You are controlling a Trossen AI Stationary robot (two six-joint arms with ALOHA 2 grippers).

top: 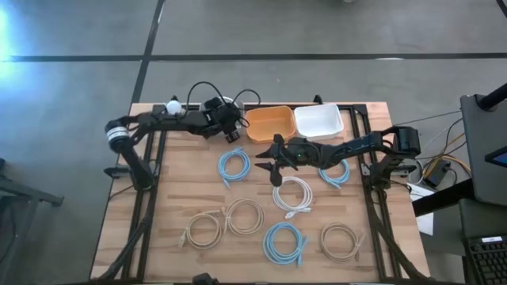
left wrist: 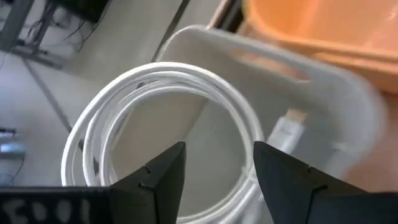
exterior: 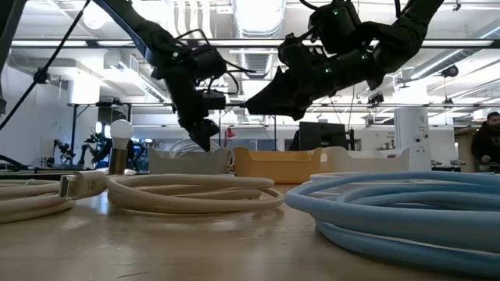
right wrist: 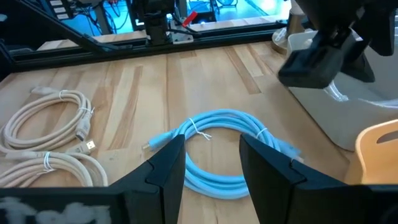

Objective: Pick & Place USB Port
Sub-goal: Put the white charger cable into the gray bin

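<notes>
Where left gripper (left wrist: 214, 171) gapes — white cable (left wrist: 168, 118) coiled, axis unclear

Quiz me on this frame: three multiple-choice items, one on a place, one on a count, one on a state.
1. Where does the white cable under the left gripper lie?
A. In the grey bin
B. In the orange bin
C. On the bare table

2. How many light blue coiled cables lie on the table?
A. One
B. Three
C. Five

3. How do the left gripper's fingers stand?
A. Shut on the cable
B. Open, holding nothing
C. Shut on a bin's rim

Answers:
1. A, the left wrist view shows the coil inside the grey bin's walls.
2. B, the high view shows three blue coils.
3. B, the fingers stand apart above the coil.
</notes>
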